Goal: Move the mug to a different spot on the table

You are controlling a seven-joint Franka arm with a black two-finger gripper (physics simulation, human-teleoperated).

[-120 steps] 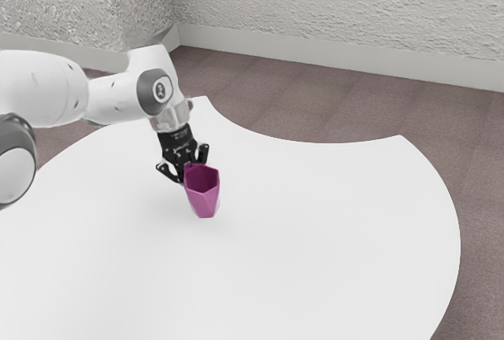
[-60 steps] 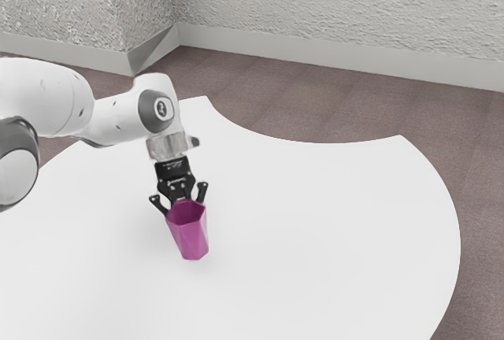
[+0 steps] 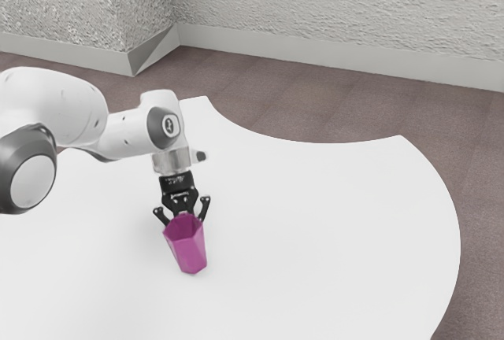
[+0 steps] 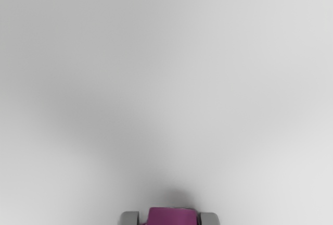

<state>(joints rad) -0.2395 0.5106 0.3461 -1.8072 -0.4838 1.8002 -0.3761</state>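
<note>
Pinching the magenta mug (image 3: 187,247) at its rim: black gripper (image 3: 183,216), one finger on each side. Mug directly beneath the hand, slightly tilted, base leaning toward the exterior view's right. Placed over the white table (image 3: 331,222), well in from the curved far edge, closer to the near edge. Cannot tell whether the base touches the surface. Seen from the wrist, mug (image 4: 173,217) wedged between two grey fingertips (image 4: 130,218), bare white surface beyond.
</note>
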